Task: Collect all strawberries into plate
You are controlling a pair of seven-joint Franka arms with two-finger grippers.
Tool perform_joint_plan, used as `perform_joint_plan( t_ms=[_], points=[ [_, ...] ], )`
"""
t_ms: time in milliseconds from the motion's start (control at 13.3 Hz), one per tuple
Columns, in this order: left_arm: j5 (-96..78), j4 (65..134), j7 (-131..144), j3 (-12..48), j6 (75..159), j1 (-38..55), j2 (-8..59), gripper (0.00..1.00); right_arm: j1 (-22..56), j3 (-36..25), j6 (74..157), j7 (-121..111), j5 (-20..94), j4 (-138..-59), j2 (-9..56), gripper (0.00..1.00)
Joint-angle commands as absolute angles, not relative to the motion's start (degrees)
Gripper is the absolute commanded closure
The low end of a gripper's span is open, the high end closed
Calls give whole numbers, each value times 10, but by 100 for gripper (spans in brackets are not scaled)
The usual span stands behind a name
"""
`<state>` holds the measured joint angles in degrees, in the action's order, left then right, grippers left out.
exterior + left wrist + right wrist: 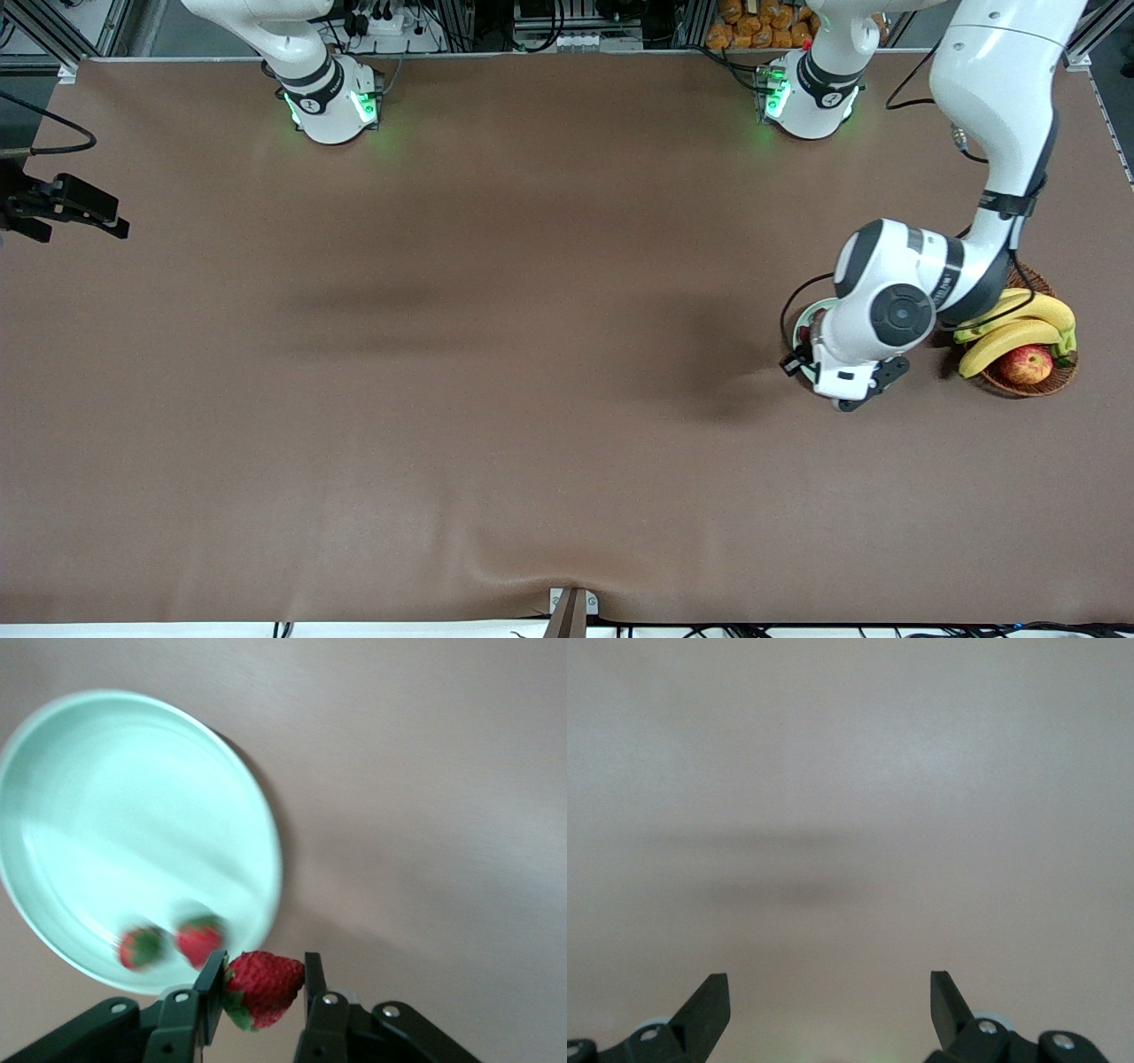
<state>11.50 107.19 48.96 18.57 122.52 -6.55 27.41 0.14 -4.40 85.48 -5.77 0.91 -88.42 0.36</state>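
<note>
Brown tabletop (496, 354) all around, and right at the edge of the mint plate (80, 771) a strawberry (262, 985) was pinched between the left gripper (261, 979) fingers, up in the air, with two more strawberries (142, 947) already lying in the plate near its rim. Beside that, toward the left arm's end of the table, sat a wicker basket (1054, 377) with bananas (1019, 328) and an apple (1026, 363), and the right gripper (830, 992) waited over bare table with its fingers spread wide

Brown cloth-covered table (496, 354), metal frame rails (89, 27) along its edge
</note>
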Motion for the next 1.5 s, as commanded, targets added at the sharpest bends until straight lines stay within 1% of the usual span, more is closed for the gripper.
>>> perform_joint_plan(
  t_ms=[0, 75, 150, 225, 300, 376, 451, 601, 751, 901, 1052, 1127, 1277, 1352, 1427],
  points=[
    [121, 1115, 358, 192, 1236, -140, 252, 100, -1, -41, 851, -61, -6, -884, 4, 0],
    [121, 1122, 310, 192, 1244, -170, 255, 100, 0, -41, 851, -60, -6, -885, 4, 0],
    [120, 1129, 286, 192, 1254, -185, 257, 95, 1, -41, 851, -59, -6, -885, 4, 0],
    [121, 1130, 278, 192, 1256, -187, 257, 83, 3, -40, 850, -58, -5, -885, 4, 0],
    [120, 1132, 275, 192, 1256, -189, 254, 55, 3, -41, 851, -58, -5, -885, 4, 0],
    [120, 1132, 276, 192, 1256, -188, 254, 17, 3, -40, 850, -59, -5, -885, 4, 0],
    [120, 1131, 276, 192, 1255, -188, 251, 0, 2, -40, 851, -59, -5, -885, 4, 0],
    [120, 1130, 279, 193, 1249, -184, 237, 0, 3, -40, 850, -59, -5, -884, 4, 0],
    [120, 1117, 276, 212, 1218, -185, 213, 0, 3, -40, 851, -59, -5, -884, 4, 0],
    [117, 1083, 278, 229, 1176, -184, 172, 0, 2, -41, 853, -59, -5, -882, 3, 0],
    [89, 1028, 277, 250, 1103, -186, 132, 0, 1, -41, 853, -58, -5, -882, 1, 0],
    [66, 982, 278, 257, 1060, -186, 111, 0, 0, -41, 853, -58, -4, -882, -1, 0],
    [61, 888, 272, 261, 939, -184, 105, 0, -2, -42, 851, -58, -1, -882, -2, 0],
    [60, 853, 264, 265, 887, -183, 104, 0, -3, -43, 850, -58, 1, -882, -3, 0],
    [52, 832, 251, 274, 859, -185, 98, 0, -4, -43, 847, -58, 2, -882, -4, 0]
  ],
)
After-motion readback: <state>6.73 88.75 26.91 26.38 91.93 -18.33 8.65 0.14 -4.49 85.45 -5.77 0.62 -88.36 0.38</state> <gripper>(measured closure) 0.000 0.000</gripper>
